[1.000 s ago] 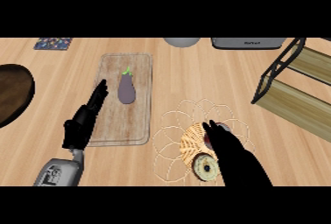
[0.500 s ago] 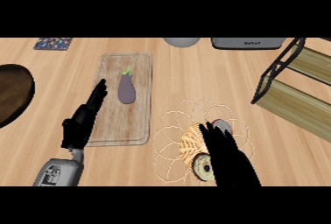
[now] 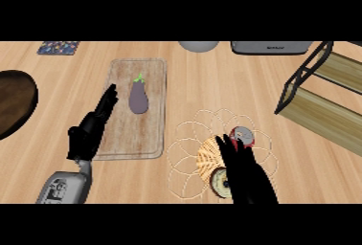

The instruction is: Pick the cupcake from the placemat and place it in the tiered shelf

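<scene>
R hand (image 3: 244, 170) lies over the wire-loop placemat (image 3: 189, 146), fingers straight and open, tips just short of a red can (image 3: 243, 133), holding nothing. Can sits on the mat's upper right, its lower edge partly hidden by the fingers. A round donut-like item (image 3: 220, 182) at the mat's bottom is half covered by the palm; can't tell exactly what it is. L hand (image 3: 90, 131) rests open on the cutting board (image 3: 152, 95) edge, beside an eggplant (image 3: 138, 97). Tiered shelf (image 3: 322, 98) at right, cut off by the frame. Dark round plate (image 3: 14, 103) cut off at left
</scene>
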